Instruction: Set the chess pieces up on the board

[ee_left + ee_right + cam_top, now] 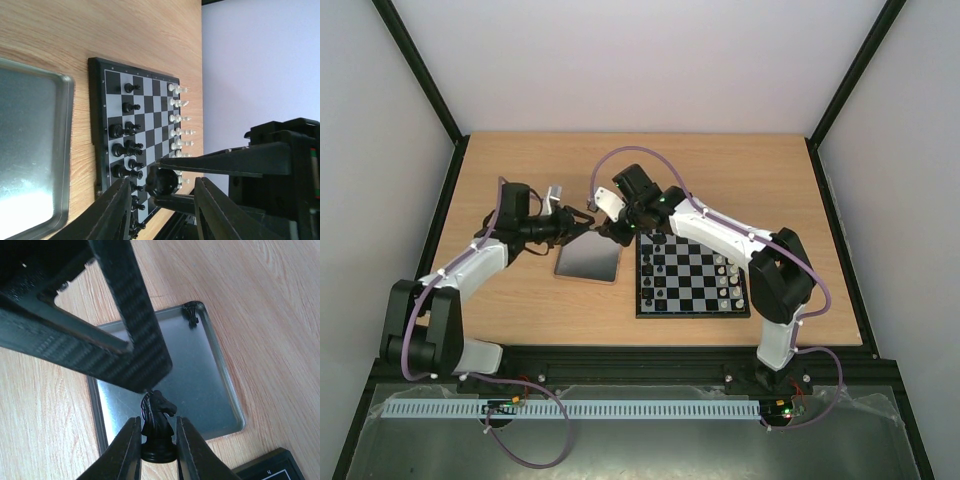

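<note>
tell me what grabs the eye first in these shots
A black knight pinched in the right gripper, held above the shiny metal tray. The left gripper hangs right beside it, fingers apart, close by the knight. Right of the tray lies the board, black pieces along its left side and white pieces along its right.

The tray (588, 262) lies on the worktop (520, 170) just left of the board (690, 292). Chess pieces (657, 268) stand along the board's left side, the opposing set (728, 280) along its right. A knight (158, 420) hangs above the tray; another piece (191, 315) sits in its corner.
</note>
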